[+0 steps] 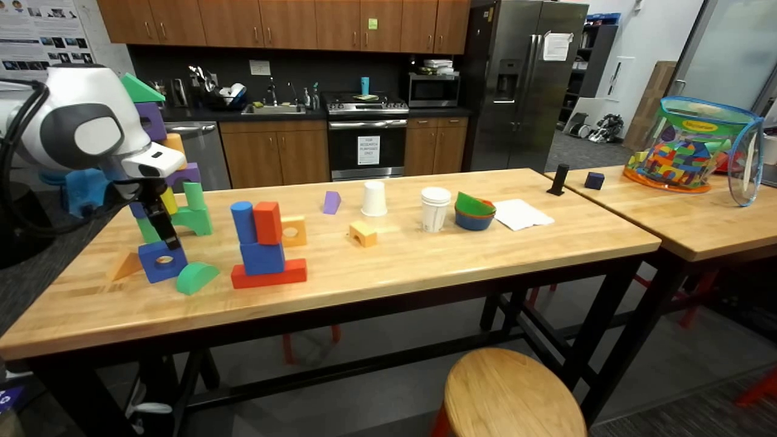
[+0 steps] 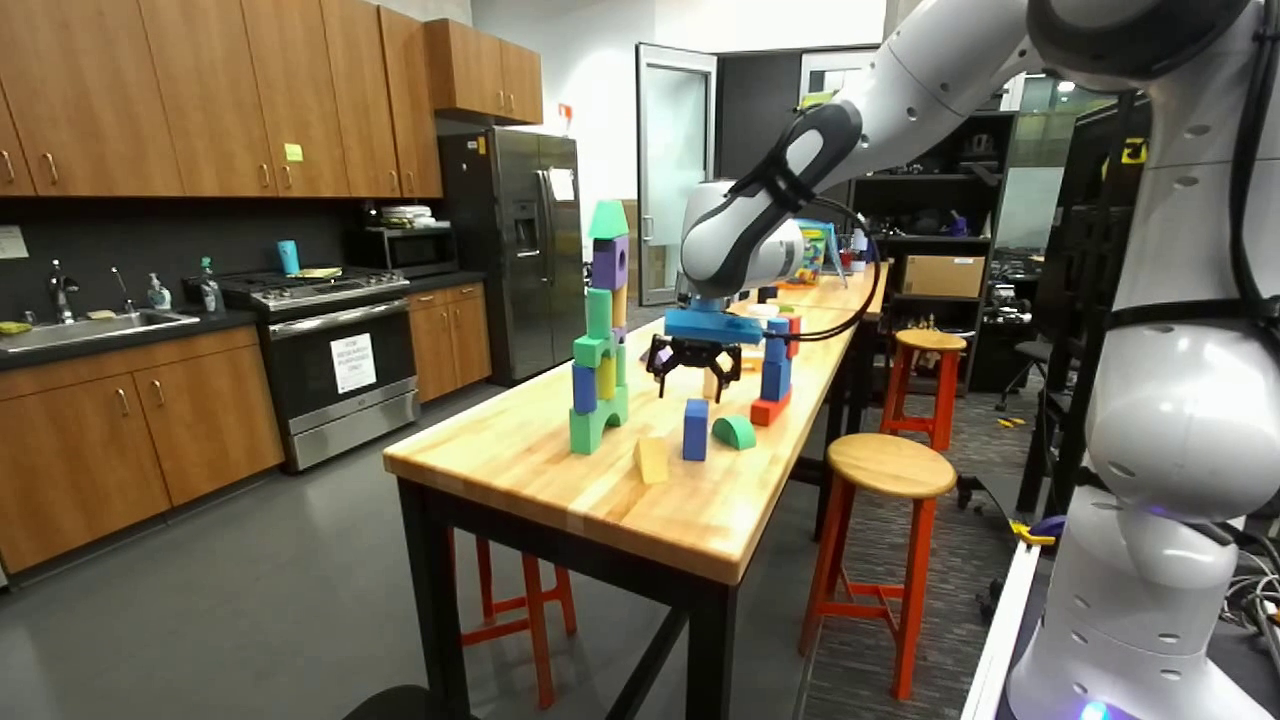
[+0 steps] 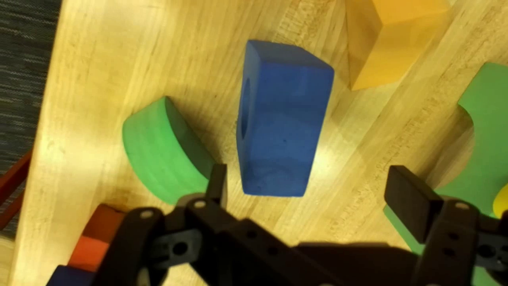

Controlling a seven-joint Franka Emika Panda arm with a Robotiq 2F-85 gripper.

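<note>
Wrist view shows my gripper [image 3: 311, 190] spread near a blue block [image 3: 289, 127], probably light, stiff, best pinched across its broad faces.

In the wrist view, beside the blue block [image 3: 289, 127], we see an orange wedge [image 3: 399, 43] cropped at top; farther off, the right edge cuts a green arch [image 3: 491, 135], partly hidden by the gripper [image 3: 307, 184].

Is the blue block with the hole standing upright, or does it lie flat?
Upright: in an exterior view, the blue block stands on a narrow side, its holed face vertical.
</note>
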